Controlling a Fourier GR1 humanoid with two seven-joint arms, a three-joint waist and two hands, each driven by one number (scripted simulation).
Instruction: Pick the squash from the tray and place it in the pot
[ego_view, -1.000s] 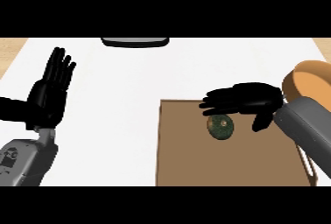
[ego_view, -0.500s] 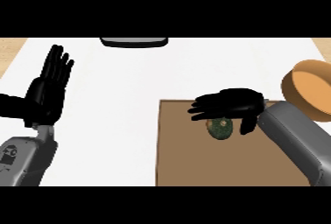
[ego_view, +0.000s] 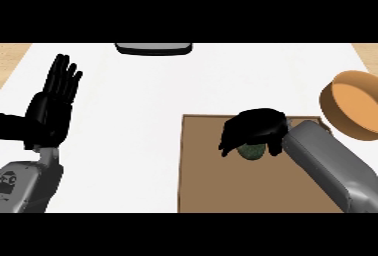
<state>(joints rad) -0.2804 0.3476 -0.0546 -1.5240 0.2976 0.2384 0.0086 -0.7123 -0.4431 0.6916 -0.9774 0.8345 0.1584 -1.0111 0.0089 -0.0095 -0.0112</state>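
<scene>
A dark green squash (ego_view: 253, 151) lies on the brown tray (ego_view: 214, 180), near the tray's far edge. My right hand (ego_view: 255, 127) sits right over it, fingers curled down on both sides, so only the squash's lower part shows. The orange pot (ego_view: 354, 107) stands to the right of the tray, at the view's right edge. At the left, my left hand (ego_view: 50, 110) rests open and upright, well away from the tray.
A light grey, flat object (ego_view: 153, 48) lies at the counter's far edge, top centre. White counter (ego_view: 133, 125) stretches between the left hand and the tray. My right forearm (ego_view: 328, 167) crosses the tray's right part.
My right hand has dropped onto the squash and its fingers have curled round it, hiding more of it. The forearm has swung in over the tray. The left hand stays still.
</scene>
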